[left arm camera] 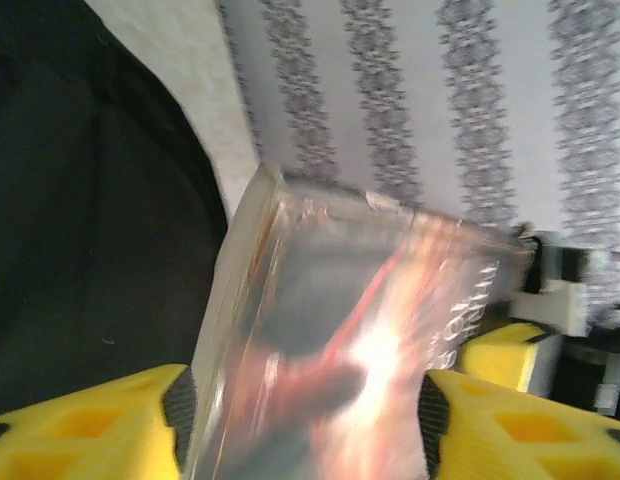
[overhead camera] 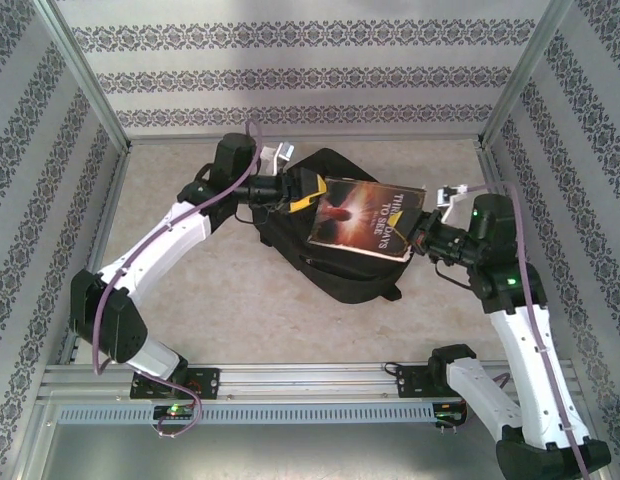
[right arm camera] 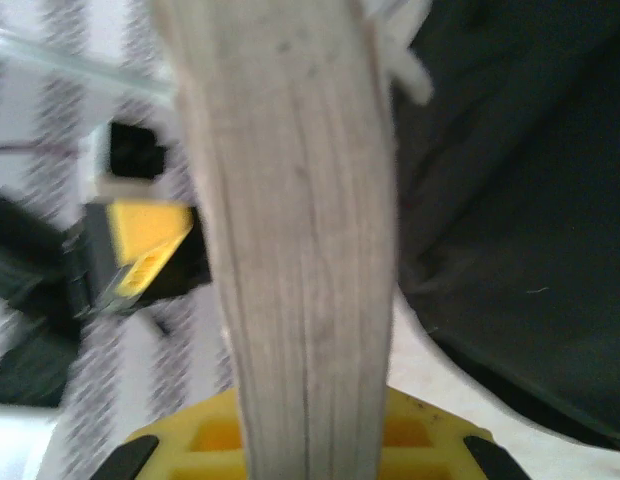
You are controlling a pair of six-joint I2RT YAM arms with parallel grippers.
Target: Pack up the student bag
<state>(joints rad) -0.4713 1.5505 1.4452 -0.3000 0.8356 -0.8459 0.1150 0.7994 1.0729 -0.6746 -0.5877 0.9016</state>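
- While my two arms reach inward from the near edge, the pale surface [overhead camera: 240, 320] lies under them, closed in by patterned walls [overhead camera: 290, 80].
- Near the middle of it lies the student bag [overhead camera: 335, 272], black and soft, flat on the surface between my two grippers.
- In the air above the bag is a book [overhead camera: 365, 218] with a dark cover, an orange-red glow and pale lettering. It is tilted and does not rest on the bag.
- My right gripper [overhead camera: 422, 232] pinches the book at its right edge. From that wrist, the page block rises straight up past the yellow fingers [right arm camera: 190, 445].
- My left gripper [overhead camera: 306, 192] is spread, with a yellow finger [left arm camera: 90, 420] on each side of the book's left end. I cannot tell whether the pads touch it.
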